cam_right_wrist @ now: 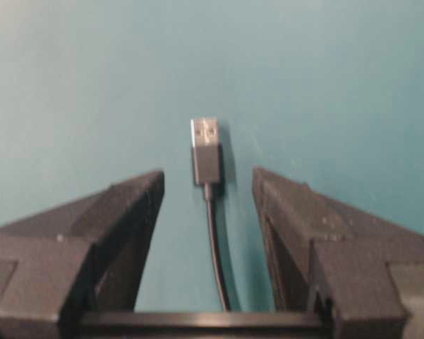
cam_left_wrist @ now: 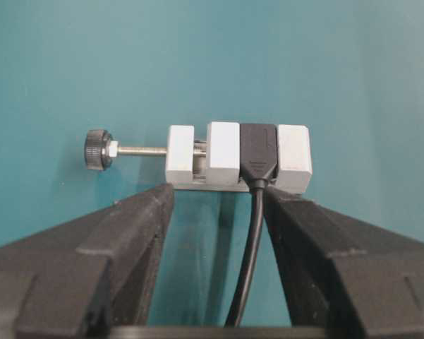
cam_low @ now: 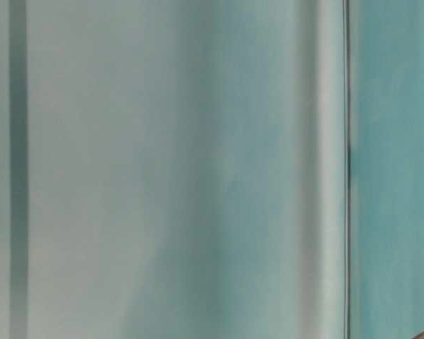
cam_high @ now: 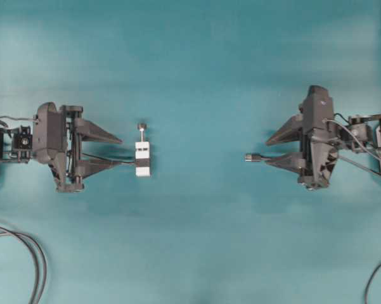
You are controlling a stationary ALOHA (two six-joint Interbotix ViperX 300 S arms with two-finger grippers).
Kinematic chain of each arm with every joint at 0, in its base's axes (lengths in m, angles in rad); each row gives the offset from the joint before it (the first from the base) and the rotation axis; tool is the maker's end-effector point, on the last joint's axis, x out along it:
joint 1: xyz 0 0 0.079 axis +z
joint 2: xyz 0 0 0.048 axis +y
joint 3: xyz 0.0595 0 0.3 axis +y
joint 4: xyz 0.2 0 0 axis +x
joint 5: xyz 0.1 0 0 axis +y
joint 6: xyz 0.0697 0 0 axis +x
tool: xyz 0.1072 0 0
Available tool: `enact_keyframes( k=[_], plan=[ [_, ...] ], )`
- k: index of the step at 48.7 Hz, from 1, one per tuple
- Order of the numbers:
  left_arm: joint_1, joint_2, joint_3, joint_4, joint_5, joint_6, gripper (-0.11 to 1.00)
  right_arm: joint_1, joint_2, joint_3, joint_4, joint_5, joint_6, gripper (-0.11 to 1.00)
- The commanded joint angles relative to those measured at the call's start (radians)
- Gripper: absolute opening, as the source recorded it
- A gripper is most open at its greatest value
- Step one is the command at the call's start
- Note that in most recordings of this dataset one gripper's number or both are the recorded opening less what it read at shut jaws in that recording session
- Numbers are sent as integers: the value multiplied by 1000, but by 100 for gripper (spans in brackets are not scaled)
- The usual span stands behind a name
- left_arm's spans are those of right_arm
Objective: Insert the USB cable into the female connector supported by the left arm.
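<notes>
Overhead view: both pincers, left and right, spread, holding nothing. Pickup stage: next, pinching female connector and USB cable off counter.

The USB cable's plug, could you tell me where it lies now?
Overhead, the USB cable lies right of centre on the table, its plug just ahead of the open right tool.

Robotics lab bench. Two black arms face off over a plain teal tabletop. Loose cables at the edges.
</notes>
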Motion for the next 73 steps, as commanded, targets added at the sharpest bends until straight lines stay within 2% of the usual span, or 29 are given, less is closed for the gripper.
enact_keyframes(
  k=[1,12,40,67,73],
  plan=[
    [-2,-6,-3,-3,-11,-14,63,-2,32,-26,-2,-43,0,56],
    [-2,-6,-3,-3,-11,-15,63,3,106,-43,-2,-104,0,56],
    [-12,-8,-21,-3,26,-15,63,23,120,-32,-2,-71,-2,55],
    [-12,-8,-20,-3,46,-17,63,49,206,-63,-2,-66,0,54],
    [-12,-6,-18,-3,52,-15,63,63,206,-51,-2,-66,0,47]
  ],
)
